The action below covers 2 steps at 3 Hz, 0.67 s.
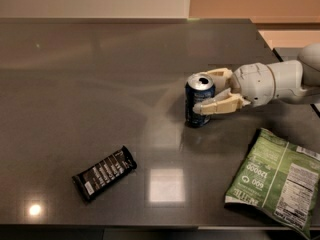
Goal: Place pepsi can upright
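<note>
Item: pepsi can [199, 101]. Position: right of centre on the dark counter [100, 84], standing upright on its base with the silver pull-tab top facing up.

No longer held: gripper [203, 91] open around it, reaching in level from the right on a pale arm [272, 81]. The jaws are opening around the can's sides, one finger across the near face and one behind. The side grip looks chosen to keep the can vertical while its base met the surface.

Status (a judgement): the can appears to be set down already, with release under way and withdrawal not yet done.

Also present: black snack bar [104, 173], lying flat well apart to the lower left. Green chip bag [275, 179], lying flat near the lower right, below the arm.

Clearance: bare counter to the left of the can and behind it. The right edge lies beyond the arm, so a straight pull-back to the right looks unobstructed. The chip bag sits close under that path and calls for a level retreat.
</note>
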### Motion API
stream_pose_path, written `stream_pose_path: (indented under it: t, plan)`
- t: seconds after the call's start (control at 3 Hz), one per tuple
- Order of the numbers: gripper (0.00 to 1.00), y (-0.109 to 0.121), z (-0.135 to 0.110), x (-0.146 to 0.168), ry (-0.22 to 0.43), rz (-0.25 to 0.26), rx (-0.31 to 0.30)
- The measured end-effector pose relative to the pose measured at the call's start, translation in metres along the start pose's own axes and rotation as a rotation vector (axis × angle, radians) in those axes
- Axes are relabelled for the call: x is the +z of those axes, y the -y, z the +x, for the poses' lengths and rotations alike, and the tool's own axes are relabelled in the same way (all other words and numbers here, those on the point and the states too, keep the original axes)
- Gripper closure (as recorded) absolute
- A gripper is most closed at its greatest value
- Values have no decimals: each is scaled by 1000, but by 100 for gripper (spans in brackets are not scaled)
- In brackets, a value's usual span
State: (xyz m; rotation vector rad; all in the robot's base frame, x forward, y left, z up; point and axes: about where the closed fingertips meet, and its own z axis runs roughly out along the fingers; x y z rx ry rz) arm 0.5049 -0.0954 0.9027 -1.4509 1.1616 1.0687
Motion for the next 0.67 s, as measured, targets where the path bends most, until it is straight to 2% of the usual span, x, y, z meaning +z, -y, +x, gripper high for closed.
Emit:
stream_pose_path:
  t: [0.33,0.67]
  plan:
    - [0,-2,4,-3,4,10,-22]
    - [0,-2,4,-3,4,10,-22]
